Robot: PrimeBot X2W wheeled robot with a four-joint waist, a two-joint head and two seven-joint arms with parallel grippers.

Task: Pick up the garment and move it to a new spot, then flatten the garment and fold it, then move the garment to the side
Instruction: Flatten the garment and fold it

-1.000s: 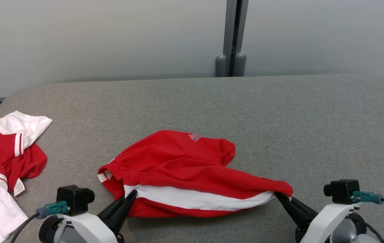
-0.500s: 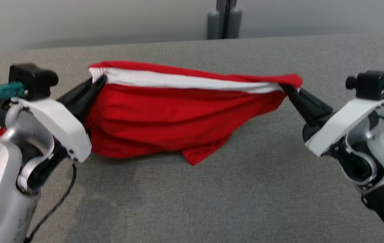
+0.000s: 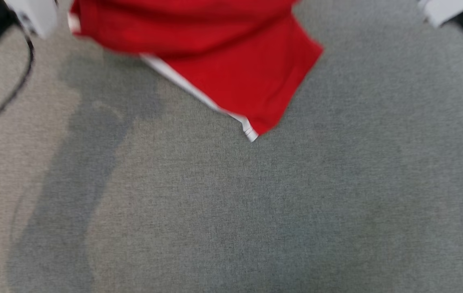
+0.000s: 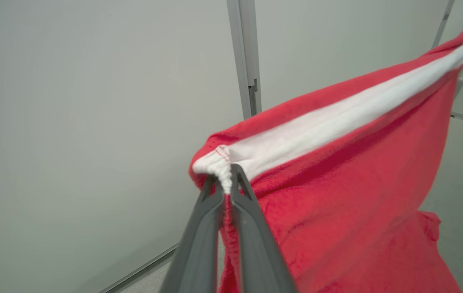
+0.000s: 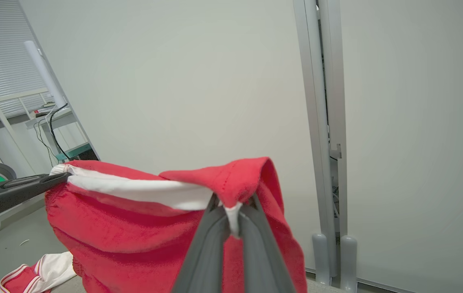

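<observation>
1. Hanging down from the top edge of the head view, the red garment [image 3: 215, 49] is blurred. Its lowest corner, edged by a white stripe [image 3: 198, 97], dangles over the grey table [image 3: 231, 211]. A pale piece of the left arm [image 3: 36, 16] sits just beside the garment's left edge, with a dark cable [image 3: 15, 85] below it. A pale piece of the right arm [image 3: 447, 8] is well apart at the opposite corner.
2. In the left wrist view, the left gripper [image 4: 226, 181] has its 2 fingers pressed together, pinching the gathered end of the white stripe [image 4: 337, 122]. The garment [image 4: 337, 203] spreads to the right of the fingers and hangs below them, and the stripe runs taut toward the upper right corner. A grey post [image 4: 245, 57] stands beyond.
3. In the right wrist view, the right gripper [image 5: 231, 205] pinches a white edge under a red fold. The garment [image 5: 133, 240] sags left of its fingers, and the stripe [image 5: 141, 189] stretches across to the left gripper [image 5: 62, 177], which is clamped on the far end. Another red-and-white cloth [image 5: 36, 272] lies lower left.
</observation>
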